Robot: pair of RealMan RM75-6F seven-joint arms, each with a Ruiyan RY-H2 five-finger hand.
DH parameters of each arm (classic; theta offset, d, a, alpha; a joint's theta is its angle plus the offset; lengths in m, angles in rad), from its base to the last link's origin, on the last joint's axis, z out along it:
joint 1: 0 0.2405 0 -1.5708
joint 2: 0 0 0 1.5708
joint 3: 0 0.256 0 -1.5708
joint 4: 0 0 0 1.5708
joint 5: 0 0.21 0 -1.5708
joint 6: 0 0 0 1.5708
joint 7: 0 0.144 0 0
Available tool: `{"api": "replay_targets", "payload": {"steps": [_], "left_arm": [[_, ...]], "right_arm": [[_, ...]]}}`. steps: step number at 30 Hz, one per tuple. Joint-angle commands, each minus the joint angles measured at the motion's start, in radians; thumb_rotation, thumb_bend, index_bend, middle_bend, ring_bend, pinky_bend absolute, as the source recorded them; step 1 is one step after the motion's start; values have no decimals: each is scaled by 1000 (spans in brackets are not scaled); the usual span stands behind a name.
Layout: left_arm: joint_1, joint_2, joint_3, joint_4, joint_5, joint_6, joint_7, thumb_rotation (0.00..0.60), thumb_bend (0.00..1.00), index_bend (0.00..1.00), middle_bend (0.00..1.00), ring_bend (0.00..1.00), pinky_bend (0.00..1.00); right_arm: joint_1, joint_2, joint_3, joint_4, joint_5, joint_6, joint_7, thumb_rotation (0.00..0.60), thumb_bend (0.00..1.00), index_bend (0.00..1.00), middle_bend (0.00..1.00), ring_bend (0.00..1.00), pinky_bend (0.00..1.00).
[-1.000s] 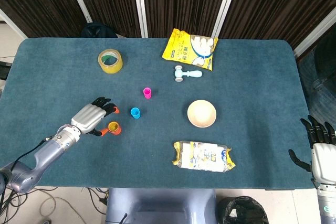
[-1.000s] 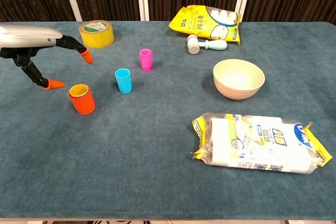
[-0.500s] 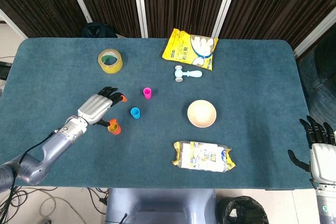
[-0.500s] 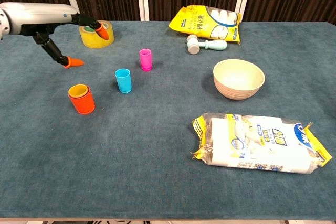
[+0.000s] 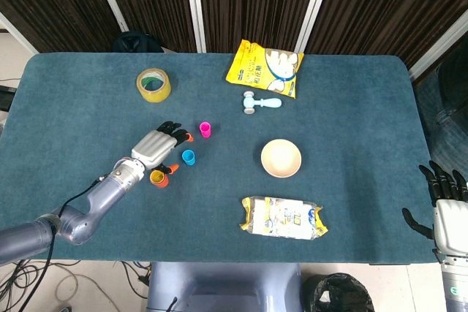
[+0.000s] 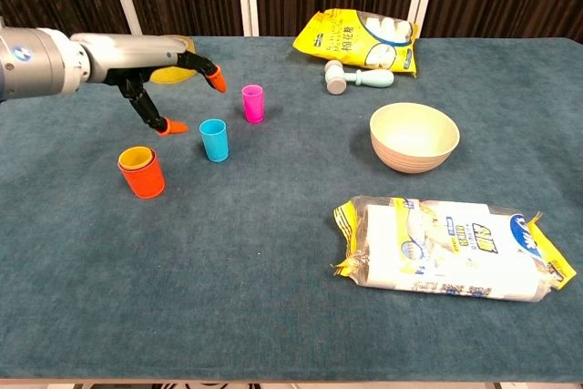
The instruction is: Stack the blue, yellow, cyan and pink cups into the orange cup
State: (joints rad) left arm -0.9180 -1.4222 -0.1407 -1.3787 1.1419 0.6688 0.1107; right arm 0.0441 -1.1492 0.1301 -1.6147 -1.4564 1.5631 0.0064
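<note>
Left hand (image 6: 155, 75), grey metal, orange rubbery fingertips spread wide, empty, beside small cyan plastic cup (image 6: 214, 139). Glossy orange plastic cup (image 6: 142, 171) holds yellow cup (image 6: 137, 155). Right hand (image 5: 444, 199) fingers apart, empty.

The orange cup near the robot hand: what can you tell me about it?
The orange cup is small, looks like smooth plastic and stands upright on the blue table. A yellow cup sits nested inside it, only its rim showing. The left robot hand, open, is close above and behind but does not touch it. The cyan cup stands apart to its right.
</note>
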Motion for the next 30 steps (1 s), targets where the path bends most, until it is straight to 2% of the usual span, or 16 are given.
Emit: {"api": "replay_targets", "payload": {"steps": [1,6,14,30], "left_arm": [[-8,-29,6,26,-19,1,26,600,285,216,141,0,0],[-13,-59,6,51,-41,8,52,600,285,228,143,0,0],[-19,-85,10,72,-62,20,91,600,285,359,149,0,0],[-31,-125,6,106,-126,29,148,600,285,333,150,0,0]], "right_arm": [[0,0,0,0,0,0,3,600,324,125,79,124,25],[-1,2,1,0,1,1,7,600,325,125,79,124,25],[-1,3,2,0,1,2,10,600,325,125,79,124,25],[1,0,1,3,4,-5,9,600,324,125,79,124,25]]}}
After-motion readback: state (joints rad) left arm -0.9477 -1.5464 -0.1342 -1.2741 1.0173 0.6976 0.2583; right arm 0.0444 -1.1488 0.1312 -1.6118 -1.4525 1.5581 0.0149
